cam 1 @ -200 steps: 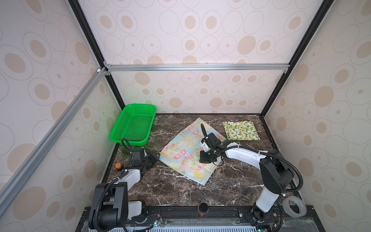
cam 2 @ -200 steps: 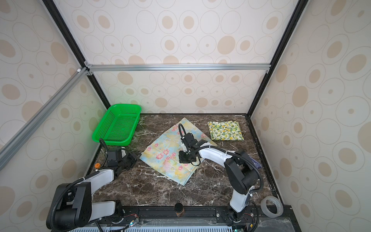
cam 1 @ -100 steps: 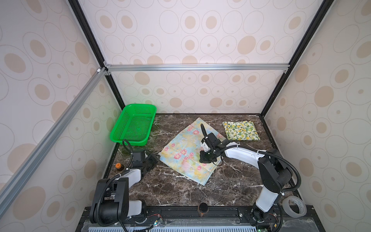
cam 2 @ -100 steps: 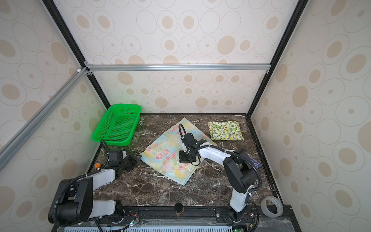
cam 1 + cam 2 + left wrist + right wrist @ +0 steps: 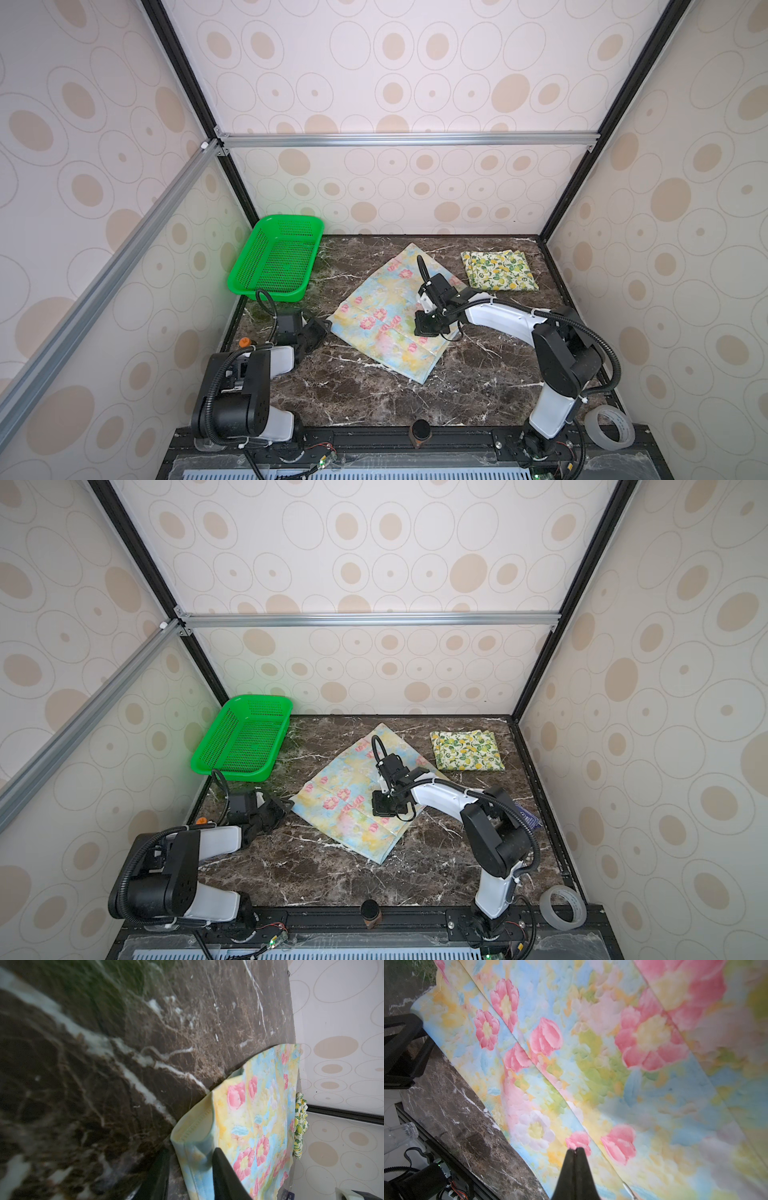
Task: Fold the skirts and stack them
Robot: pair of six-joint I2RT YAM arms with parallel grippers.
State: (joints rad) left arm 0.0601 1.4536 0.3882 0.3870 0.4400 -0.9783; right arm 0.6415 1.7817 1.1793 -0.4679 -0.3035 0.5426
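Floral skirt (image 5: 376, 309) spread flat w/ creases; lemon skirt (image 5: 498, 271) folded.

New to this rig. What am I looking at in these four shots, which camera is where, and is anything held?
Two robot arms with two-finger grippers are mounted along the near edge of a marble table. Two pictures look down from overhead and are nearly identical. The other two come from a camera on each wrist. On the table lie a floral skirt spread flat, a lemon skirt folded at the far right, and a green basket at the far left. The left gripper is open, with its fingers either side of the floral skirt's corner and not yet clamped. The right gripper is shut, with its tips at the middle of that skirt. I cannot tell whether it pinches cloth.
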